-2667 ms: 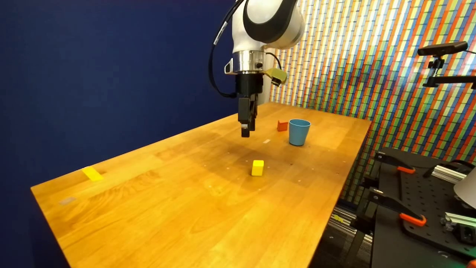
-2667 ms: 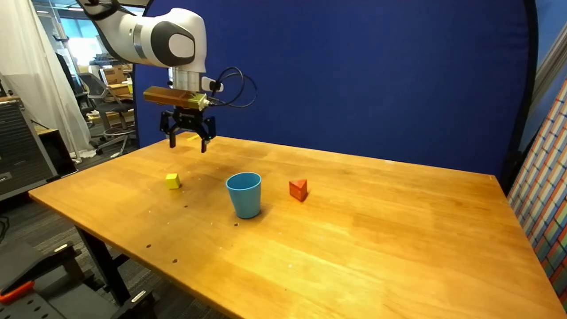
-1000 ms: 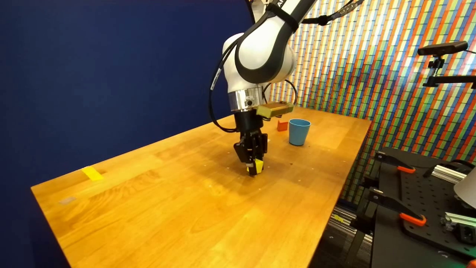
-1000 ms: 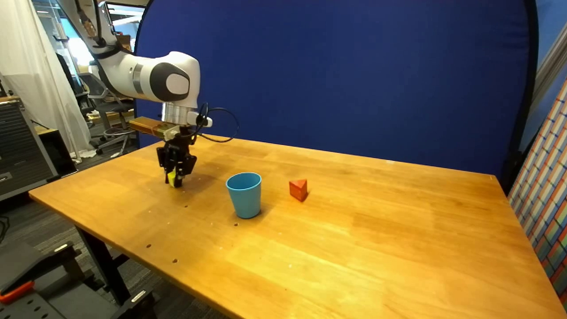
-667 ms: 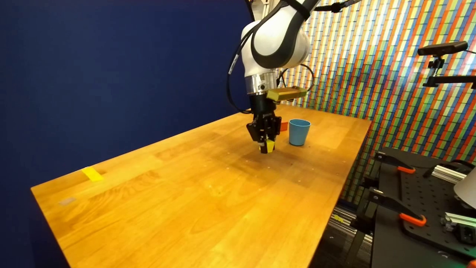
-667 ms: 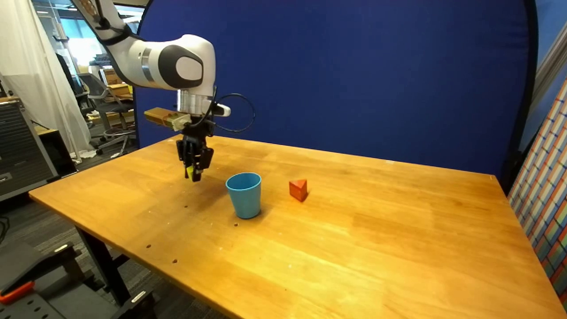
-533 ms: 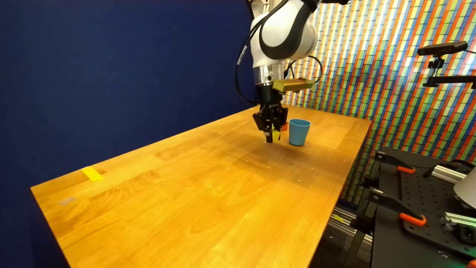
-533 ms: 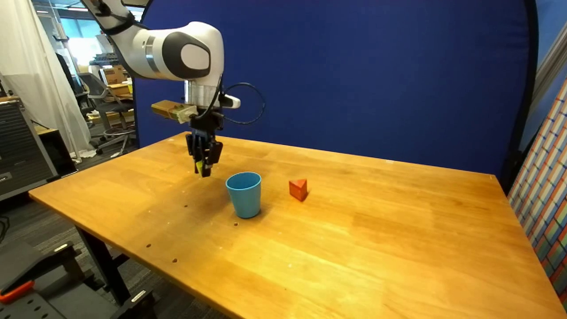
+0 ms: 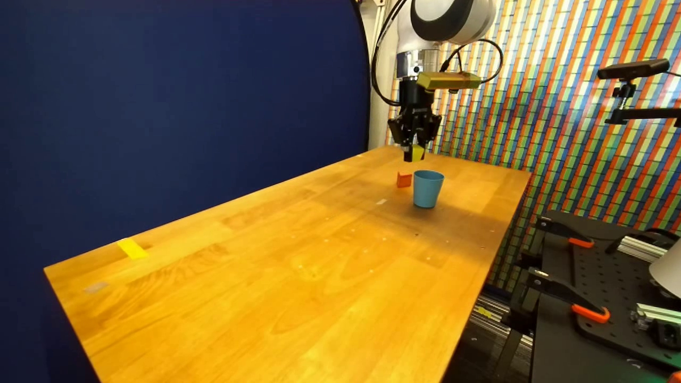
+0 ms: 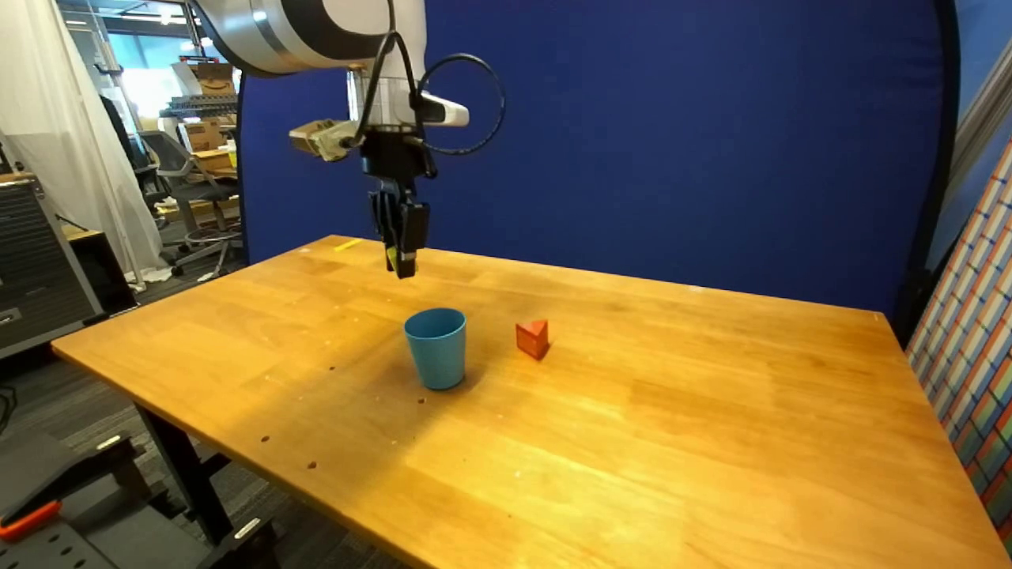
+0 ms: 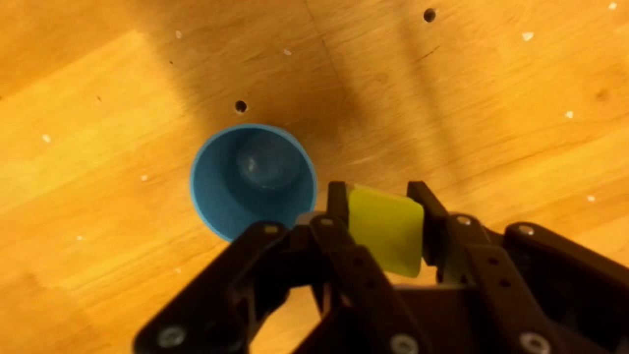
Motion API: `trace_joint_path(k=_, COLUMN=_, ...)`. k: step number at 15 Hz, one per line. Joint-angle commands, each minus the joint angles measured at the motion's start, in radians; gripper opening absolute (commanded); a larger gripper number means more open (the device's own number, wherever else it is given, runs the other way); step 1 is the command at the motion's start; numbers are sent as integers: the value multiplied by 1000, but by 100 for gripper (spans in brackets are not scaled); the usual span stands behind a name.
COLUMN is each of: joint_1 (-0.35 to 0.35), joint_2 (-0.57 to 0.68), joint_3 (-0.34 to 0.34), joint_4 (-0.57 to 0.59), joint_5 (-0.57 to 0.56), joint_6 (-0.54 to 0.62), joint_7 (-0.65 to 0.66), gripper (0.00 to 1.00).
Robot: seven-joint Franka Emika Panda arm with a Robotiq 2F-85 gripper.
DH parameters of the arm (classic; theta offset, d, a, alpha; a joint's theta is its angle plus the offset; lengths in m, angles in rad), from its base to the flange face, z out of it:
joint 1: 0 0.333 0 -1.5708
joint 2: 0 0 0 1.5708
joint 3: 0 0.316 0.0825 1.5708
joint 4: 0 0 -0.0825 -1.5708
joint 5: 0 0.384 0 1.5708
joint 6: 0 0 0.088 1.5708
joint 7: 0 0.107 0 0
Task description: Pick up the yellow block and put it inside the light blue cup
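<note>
The yellow block (image 11: 388,231) is pinched between both fingers (image 11: 337,201) of my gripper (image 11: 380,196), which is shut on it. In both exterior views the block (image 9: 418,153) hangs well above the table, partly covered by the fingers. The light blue cup (image 10: 439,356) stands upright on the wood, and my gripper (image 10: 399,267) is higher than its rim and somewhat off to one side. Seen from the wrist, the cup (image 11: 212,189) lies left of the block; its visible inside holds nothing, and part of its near rim is hidden behind a finger.
A small red-orange wedge (image 10: 532,338) sits near the cup on the wooden table (image 10: 711,411). A flat yellow tape patch (image 9: 132,248) is stuck by a far corner. A black side table (image 9: 564,298) with orange-tipped clamps stands beside the table's edge.
My gripper came down open, shut on the yellow block and lifted it off the table. Over the last second it has risen and carried the block towards the cup. Cup and wedge have stayed put.
</note>
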Motion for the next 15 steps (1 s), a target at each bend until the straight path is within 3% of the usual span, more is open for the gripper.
trace_joint_path(k=1, joint_1=-29, joint_2=-26, joint_3=-24, joint_4=-48, joint_5=-42, joint_6=2, joint_7=122, gripper=14)
trace_joint_path(k=5, joint_1=-53, joint_2=6, joint_3=-47, joint_4=-41, joint_5=-67, joint_6=-11, joint_7=186, gripper=14)
trace_joint_path(k=6, joint_1=-57, joint_2=7, joint_3=-50, joint_4=-42, joint_5=-64, joint_6=-5, joint_7=191, gripper=47)
trace_joint_path(k=7, joint_1=-59, joint_2=14, joint_3=-53, joint_4=-35, joint_5=-69, joint_6=-11, joint_7=193, gripper=62)
trace_joint_path(k=11, joint_1=-60, joint_2=6, joint_3=-43, joint_4=-13, joint_5=-87, joint_6=-39, joint_7=142, gripper=92)
trace_joint_path(k=12, joint_1=-66, joint_2=-1, joint_3=-28, joint_4=-5, joint_5=-77, joint_6=-35, joint_7=50, gripper=98)
trace_joint_path(k=13, joint_1=-73, joint_2=-11, joint_3=-20, joint_4=2, joint_5=-63, joint_6=-21, joint_7=-7, gripper=100)
trace_joint_path(k=14, joint_1=-64, joint_2=15, joint_3=-32, joint_4=-19, joint_5=-70, joint_6=-9, joint_7=84, gripper=100)
trace_joint_path(k=15, joint_1=-64, joint_2=14, joint_3=-30, joint_4=-14, joint_5=-69, joint_6=-10, joint_7=74, gripper=96)
